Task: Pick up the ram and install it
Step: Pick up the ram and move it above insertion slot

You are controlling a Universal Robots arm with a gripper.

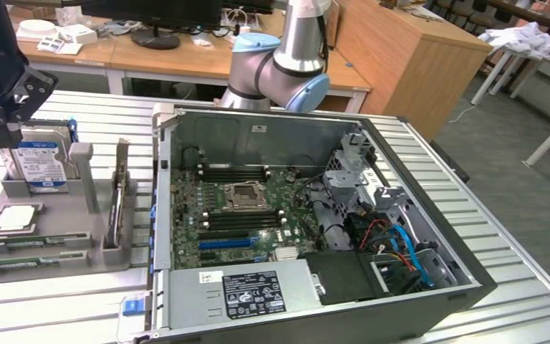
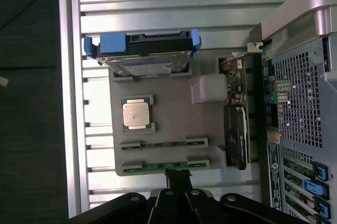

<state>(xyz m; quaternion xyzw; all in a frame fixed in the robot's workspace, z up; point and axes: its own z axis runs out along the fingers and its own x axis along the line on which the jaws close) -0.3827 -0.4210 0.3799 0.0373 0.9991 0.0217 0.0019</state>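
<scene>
- We see the gripper (image 2: 176, 174), fingers together and empty, hovering near the ram (image 2: 163, 165), which lies in its grey tray (image 2: 174, 119).
- Pickup not yet made; the motherboard (image 1: 198, 229) awaits its ram.

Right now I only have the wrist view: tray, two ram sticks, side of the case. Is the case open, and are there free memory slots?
Observer: Open. Inside the case, black memory slots sit on both sides of the CPU socket; they look empty.
Operator: Where is the gripper relative to the tray?
Observer: The gripper hangs shut above the tray, clear of the ram sticks.
Operator: Cables near the slots?
Observer: A red and blue cable bundle sits toward the exterior view's right of the case, apart from the slots.
</scene>
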